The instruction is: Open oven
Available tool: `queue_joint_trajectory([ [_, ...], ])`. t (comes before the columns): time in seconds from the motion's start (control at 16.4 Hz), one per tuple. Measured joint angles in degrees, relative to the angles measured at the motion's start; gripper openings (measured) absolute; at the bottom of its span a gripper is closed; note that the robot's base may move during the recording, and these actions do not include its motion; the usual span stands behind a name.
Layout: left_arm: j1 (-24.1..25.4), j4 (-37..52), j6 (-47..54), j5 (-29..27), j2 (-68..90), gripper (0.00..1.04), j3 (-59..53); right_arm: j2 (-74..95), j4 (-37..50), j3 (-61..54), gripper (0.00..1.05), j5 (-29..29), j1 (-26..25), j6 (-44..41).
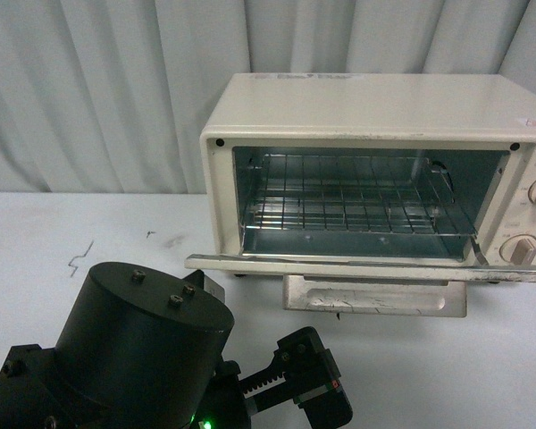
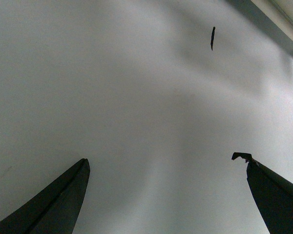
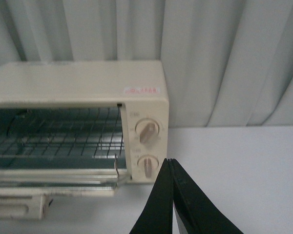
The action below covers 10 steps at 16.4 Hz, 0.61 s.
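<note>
Left claw spread apart, right claw pressed together, facing one open-doored oven with two knobs.

Front, right wrist share oven; left wrist faces table.

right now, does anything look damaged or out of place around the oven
On the cream-white boxy toaster oven, the beige bar handle of the dropped-open door looks scuffed, with patchy worn spots. The white table has dark scribble marks left of the oven. Nothing looks spilled or askew.
</note>
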Motion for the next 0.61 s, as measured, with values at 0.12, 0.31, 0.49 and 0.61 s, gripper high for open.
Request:
queue_joint_trajectory([
  [0.12,0.0,0.02,0.0,0.04,0.0,0.98,0.0,-4.44,-4.22,-0.52,0.02,0.0,0.0,0.0],
  [0.31,0.0,0.0,0.0,0.0,0.0,0.98,0.0,-10.71,-10.21,-0.55,0.02,0.0,0.0,0.0],
  [0.49,0.0,0.0,0.0,0.04,0.0,0.98,0.0,-15.39,-14.43,-0.55,0.02,-0.02,0.0,0.0],
  [0.61,0.0,0.0,0.0,0.02,0.0,0.98,0.0,-16.37,-15.23,-0.55,0.02,0.0,0.0,0.0],
])
